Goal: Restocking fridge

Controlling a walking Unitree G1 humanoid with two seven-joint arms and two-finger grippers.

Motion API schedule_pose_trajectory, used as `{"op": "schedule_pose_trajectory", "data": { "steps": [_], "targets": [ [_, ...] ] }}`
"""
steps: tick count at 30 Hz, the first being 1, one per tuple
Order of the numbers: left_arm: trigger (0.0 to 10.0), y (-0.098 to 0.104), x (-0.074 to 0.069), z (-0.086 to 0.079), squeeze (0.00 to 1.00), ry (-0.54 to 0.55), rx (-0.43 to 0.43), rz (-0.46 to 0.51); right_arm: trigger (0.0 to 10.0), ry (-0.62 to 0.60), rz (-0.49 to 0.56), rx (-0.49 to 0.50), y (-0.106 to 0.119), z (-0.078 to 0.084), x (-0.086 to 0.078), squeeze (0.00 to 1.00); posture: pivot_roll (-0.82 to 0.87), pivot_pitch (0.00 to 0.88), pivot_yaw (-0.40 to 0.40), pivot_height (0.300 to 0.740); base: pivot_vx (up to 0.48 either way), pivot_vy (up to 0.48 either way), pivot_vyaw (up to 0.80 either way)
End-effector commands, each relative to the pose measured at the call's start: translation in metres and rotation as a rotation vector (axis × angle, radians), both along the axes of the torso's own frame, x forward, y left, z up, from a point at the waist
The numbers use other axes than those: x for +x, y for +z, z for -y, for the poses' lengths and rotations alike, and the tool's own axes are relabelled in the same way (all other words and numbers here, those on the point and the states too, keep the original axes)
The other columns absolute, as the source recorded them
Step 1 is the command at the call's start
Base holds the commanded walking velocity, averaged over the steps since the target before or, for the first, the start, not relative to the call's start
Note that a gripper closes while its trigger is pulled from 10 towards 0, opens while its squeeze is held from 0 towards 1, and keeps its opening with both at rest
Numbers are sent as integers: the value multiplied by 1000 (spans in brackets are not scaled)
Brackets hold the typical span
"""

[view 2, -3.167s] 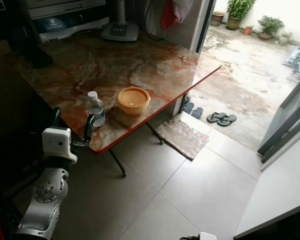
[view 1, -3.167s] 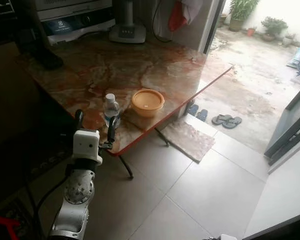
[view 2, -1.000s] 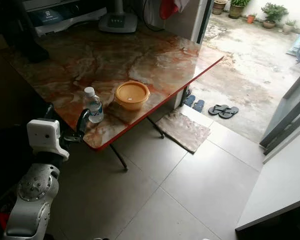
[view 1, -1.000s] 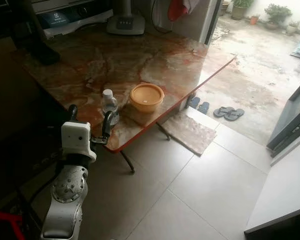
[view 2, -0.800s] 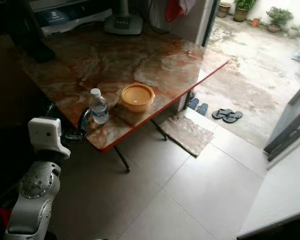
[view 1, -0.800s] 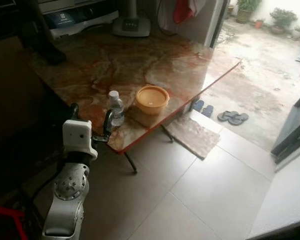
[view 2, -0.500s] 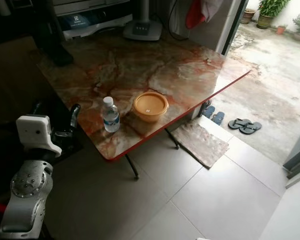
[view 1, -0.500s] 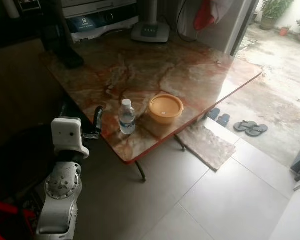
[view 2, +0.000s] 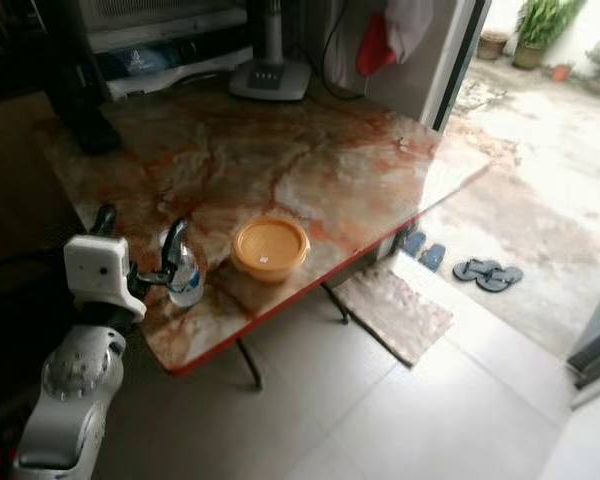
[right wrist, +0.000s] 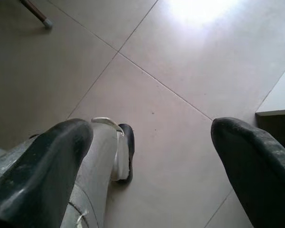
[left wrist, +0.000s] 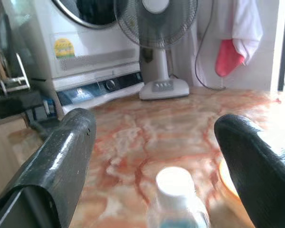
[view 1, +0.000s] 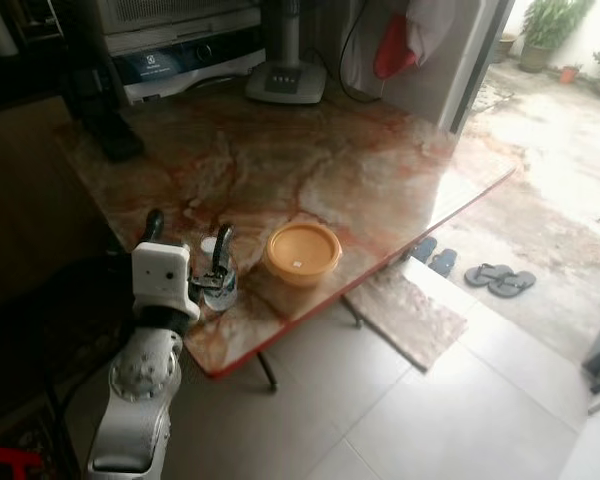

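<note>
Left hand (view 1: pixel 187 238) moved in, fingers spread around water bottle (view 1: pixel 220 285); orange lidded bowl (view 1: pixel 302 253) beside; right hand (right wrist: pixel 152 156) spread

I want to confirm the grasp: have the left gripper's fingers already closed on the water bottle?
No, the left gripper is open, and the water bottle stands between its fingers without touching them.

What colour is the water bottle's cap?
White. The bottle's cap shows best in the left wrist view, between the open left gripper's fingers.
</note>
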State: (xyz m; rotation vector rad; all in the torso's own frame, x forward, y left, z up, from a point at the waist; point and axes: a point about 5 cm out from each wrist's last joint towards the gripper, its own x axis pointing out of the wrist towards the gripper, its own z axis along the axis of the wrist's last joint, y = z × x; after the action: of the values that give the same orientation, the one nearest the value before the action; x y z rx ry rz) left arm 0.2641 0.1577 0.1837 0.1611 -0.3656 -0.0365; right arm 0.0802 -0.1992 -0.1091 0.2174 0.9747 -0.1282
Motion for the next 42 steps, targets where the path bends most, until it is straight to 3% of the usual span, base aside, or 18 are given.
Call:
{"op": "schedule_pose_trajectory", "data": {
  "steps": [1, 12, 14, 15, 22, 25, 26, 27, 28, 29, 31, 33, 36, 37, 39, 40, 42],
  "targets": [
    [10000, 1, -1, -3, 0, -3, 8, -4, 10000, 13, 11, 27, 0, -11, 5, 0, 156, 97, -70, 740, 337, 0, 0],
    [10000, 19, -3, 15, 0, -109, 49, 41, 10000, 10, 6, 23, -1, -10, 3, 0, 168, 101, -75, 740, 138, 0, 0],
    [10000, 27, -4, 17, 0, -132, 51, 62, 10000, 12, 7, 23, -1, -10, 3, 0, 167, 102, -75, 740, 0, 0, 0],
    [10000, 41, -5, 20, 0, -155, 39, 97, 10000, 15, 7, 23, -1, -10, 4, 0, 173, 103, -74, 740, 0, 0, 0],
    [10000, 65, -6, 27, 0, -209, 54, 122, 10000, 14, 8, 25, -1, -11, 4, 0, 181, 102, -71, 740, 0, 0, 0],
    [10000, 66, -2, 25, 0, -180, 74, 67, 10000, 18, 6, 25, -1, -12, 4, 0, 183, 104, -67, 740, 0, 0, 0],
    [10000, 65, 0, 24, 0, -175, 84, 21, 10000, 18, 5, 25, -1, -13, 4, 0, 184, 103, -66, 740, 0, 0, 0],
    [10000, 65, 3, 22, 0, -165, 75, -85, 10000, 24, 3, 24, -1, -13, 4, 0, 186, 108, -65, 740, 0, 0, 0],
    [10000, 65, 3, 22, 0, -165, 75, -85, 10000, 24, 3, 24, -1, -13, 4, 0, 186, 108, -65, 740, 0, 0, 0],
    [10000, 77, 7, 19, 0, -149, 39, -147, 10000, 27, 0, 24, -1, -14, 3, 0, 189, 109, -65, 740, 0, 0, 0],
    [10000, 90, 10, 18, 0, -199, -6, -266, 10000, 31, -5, 26, -2, -15, 3, 0, 218, 115, -66, 740, 0, 0, 0],
    [10000, 96, 7, 14, 0, -284, 29, -383, 10000, 38, -12, 28, -2, -17, 3, 0, 234, 115, -65, 740, 0, 0, 0],
    [10000, 99, 7, 4, 0, -286, 37, -461, 10000, 57, -22, 27, -3, -19, 4, 0, 239, 114, -64, 740, 0, 0, 0],
    [10000, 99, 7, 4, 0, -286, 37, -461, 10000, 57, -22, 27, -3, -19, 4, 0, 239, 114, -64, 740, 0, 0, 0],
    [10000, 86, 0, 0, 0, -354, 39, -631, 10000, 67, -20, 30, -3, -21, 4, 0, 233, 118, -52, 740, 0, 0, 0],
    [10000, 86, 0, 0, 0, -354, 39, -631, 10000, 67, -20, 30, -3, -21, 4, 0, 233, 118, -52, 740, 0, 0, 0],
    [10000, 73, -4, -12, 0, -290, 122, -734, 10000, 95, -17, 27, -2, -22, 6, 0, 232, 121, -47, 740, 0, 0, 0]
  ]
}}
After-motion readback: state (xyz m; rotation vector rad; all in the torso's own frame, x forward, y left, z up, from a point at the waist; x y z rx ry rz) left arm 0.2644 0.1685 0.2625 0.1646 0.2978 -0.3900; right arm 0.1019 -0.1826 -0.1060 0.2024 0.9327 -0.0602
